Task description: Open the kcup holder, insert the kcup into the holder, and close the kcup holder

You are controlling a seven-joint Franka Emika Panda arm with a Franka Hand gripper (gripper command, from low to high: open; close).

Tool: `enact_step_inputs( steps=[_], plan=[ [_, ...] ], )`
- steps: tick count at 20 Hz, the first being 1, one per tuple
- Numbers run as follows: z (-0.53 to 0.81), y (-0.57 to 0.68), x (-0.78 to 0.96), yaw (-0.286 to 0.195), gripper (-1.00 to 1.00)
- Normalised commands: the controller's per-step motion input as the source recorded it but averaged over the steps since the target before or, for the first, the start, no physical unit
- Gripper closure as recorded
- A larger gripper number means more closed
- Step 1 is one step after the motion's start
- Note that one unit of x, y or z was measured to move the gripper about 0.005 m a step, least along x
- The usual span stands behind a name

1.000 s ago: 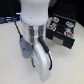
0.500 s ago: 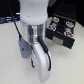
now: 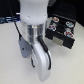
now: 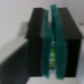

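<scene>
black kcup holder (image 4: 35, 31) just beyond the tool (image 4: 55, 47), fingers nearly pressed together

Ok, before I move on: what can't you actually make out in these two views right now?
- Gripper: in the exterior view the arm hides it; the wrist view shows green fingers, too blurred to tell whether they hold anything.
- Kcup: cannot be picked out in either view.
- Kcup holder: partly behind the arm in the exterior view; drawer state unclear. The wrist view shows it only as a blurred black box.
- Pods on top: too small to distinguish.
</scene>
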Motion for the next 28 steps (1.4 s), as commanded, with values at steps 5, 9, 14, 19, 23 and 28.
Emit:
enact_step_inputs(
  steps=[5, 9, 14, 19, 23, 28],
  plan=[
    [0.09, 0.24, 0.09, 0.006, -1.0],
    [0.0, 0.43, 0.14, 0.033, -1.0],
    [-0.03, 0.39, 0.02, 0.042, -1.0],
    [-0.15, 0.01, -0.3, 0.006, -1.0],
    [-0.17, -0.06, -0.42, 0.0, -1.0],
    [-0.16, -0.15, -0.2, 0.0, -1.0]
  ],
)
